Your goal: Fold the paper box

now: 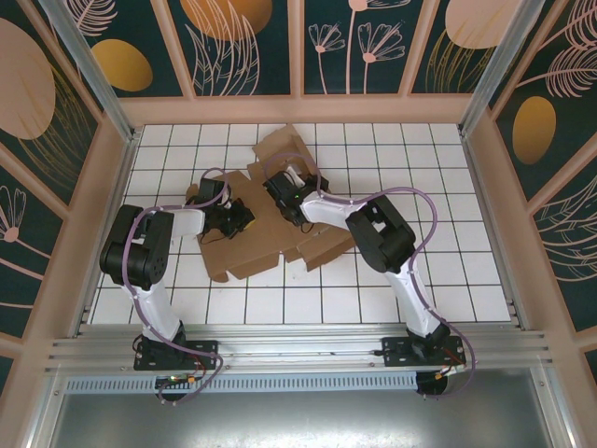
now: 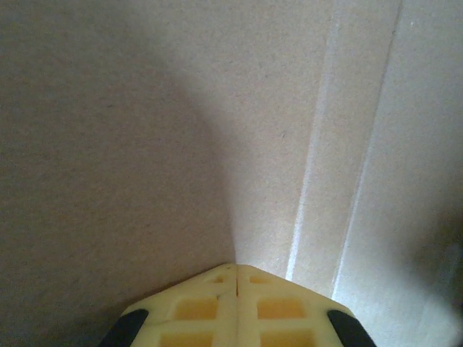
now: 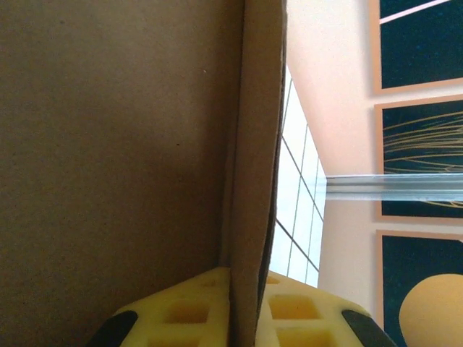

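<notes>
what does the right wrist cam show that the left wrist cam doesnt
Right wrist, not left wrist: the right gripper clamped on an edge-on flap of the paper box, with the white gridded table and dark patterned wall panels beyond.
Left wrist, not right wrist: the left gripper shut with nothing between its fingers, pointing at a flat cardboard face with pressed crease lines.
Both: yellow fingertips at the bottom edge and plain brown cardboard close up.

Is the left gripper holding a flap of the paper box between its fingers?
No, the left gripper has its yellow fingers shut on nothing, tips against the paper box.
</notes>
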You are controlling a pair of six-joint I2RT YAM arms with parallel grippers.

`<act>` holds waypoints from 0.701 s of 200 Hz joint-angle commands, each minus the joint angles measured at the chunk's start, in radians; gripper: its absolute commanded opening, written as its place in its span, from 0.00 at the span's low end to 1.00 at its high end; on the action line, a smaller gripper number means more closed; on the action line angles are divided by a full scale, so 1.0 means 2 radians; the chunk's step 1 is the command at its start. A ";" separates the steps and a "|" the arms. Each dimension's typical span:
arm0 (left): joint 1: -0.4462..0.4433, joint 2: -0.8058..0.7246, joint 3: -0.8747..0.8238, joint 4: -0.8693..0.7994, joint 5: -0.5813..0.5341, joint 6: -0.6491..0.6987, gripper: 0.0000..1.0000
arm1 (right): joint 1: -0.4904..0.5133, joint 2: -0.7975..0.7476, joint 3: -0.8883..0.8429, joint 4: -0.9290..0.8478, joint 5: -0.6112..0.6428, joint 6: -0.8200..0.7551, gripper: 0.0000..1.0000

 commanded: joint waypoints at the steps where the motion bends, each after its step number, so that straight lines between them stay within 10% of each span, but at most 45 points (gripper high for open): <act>1: -0.001 -0.010 0.006 -0.014 0.004 0.012 0.00 | 0.010 -0.007 -0.026 0.026 -0.018 -0.026 0.13; 35: 0.000 -0.020 0.005 -0.019 0.000 0.015 0.00 | -0.019 -0.043 0.016 -0.068 -0.134 0.104 0.25; 85: 0.000 -0.041 0.006 -0.032 -0.002 0.019 0.00 | -0.081 -0.185 -0.053 -0.039 -0.365 0.204 0.71; 111: 0.000 -0.059 0.011 -0.047 -0.004 0.024 0.00 | -0.120 -0.244 -0.102 -0.024 -0.450 0.294 0.69; 140: 0.000 -0.094 0.030 -0.092 -0.034 0.054 0.00 | -0.122 -0.261 -0.147 -0.038 -0.521 0.386 0.41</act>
